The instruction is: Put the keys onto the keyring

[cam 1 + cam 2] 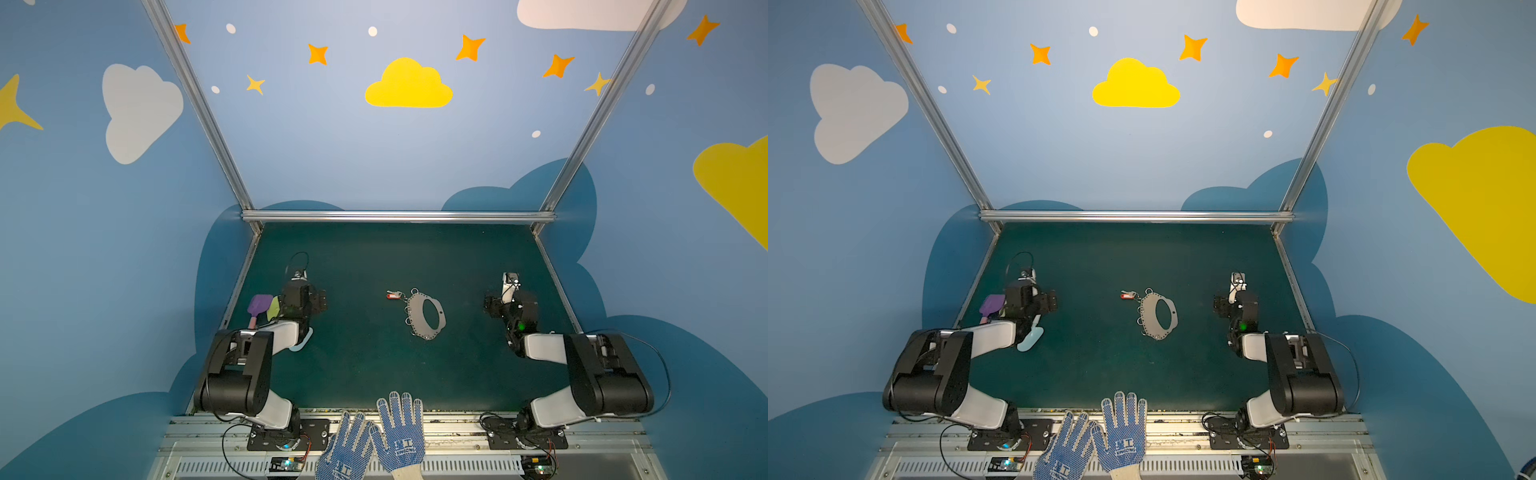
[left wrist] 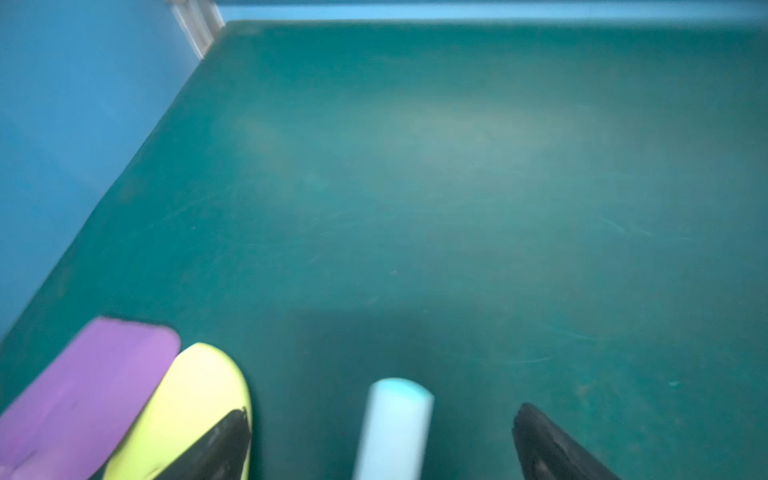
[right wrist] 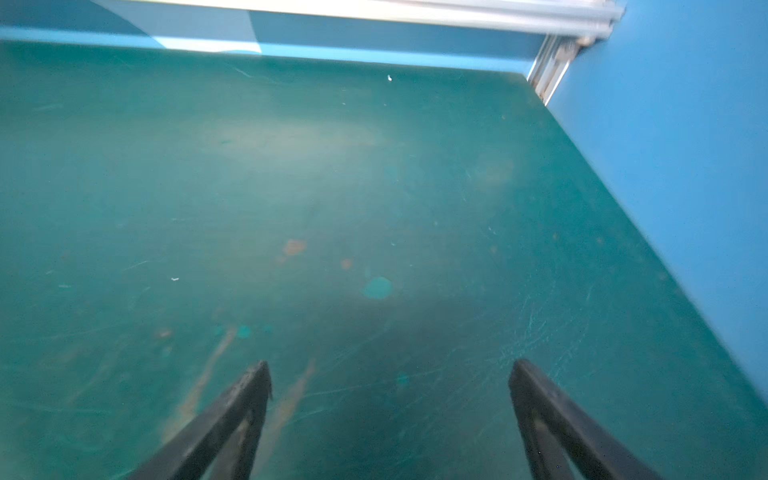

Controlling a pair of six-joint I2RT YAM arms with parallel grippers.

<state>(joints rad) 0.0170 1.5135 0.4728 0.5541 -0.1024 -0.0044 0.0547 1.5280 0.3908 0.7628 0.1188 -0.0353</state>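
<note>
The keys (image 1: 394,295) (image 1: 1128,295), a small silver key with a red tag, lie on the green mat at the far-left tip of the keyring. The keyring (image 1: 415,318) (image 1: 1148,320) is a flat grey plate with an oval hole and small wire rings along its rim, mid-table. My left gripper (image 2: 382,413) (image 1: 300,291) hovers far to its left, open, with a pale blue shovel handle (image 2: 395,428) lying between the spread fingers. My right gripper (image 3: 390,365) (image 1: 510,291) is far to the right, open and empty. Neither wrist view shows the keys or keyring.
Pastel toy shovels lie by the left gripper: purple (image 1: 259,306) (image 2: 87,386), yellow (image 2: 195,399), pale blue (image 1: 302,341). Two blue-dotted gloves rest at the table's front edge. Blue walls and an aluminium frame (image 1: 399,216) enclose the mat.
</note>
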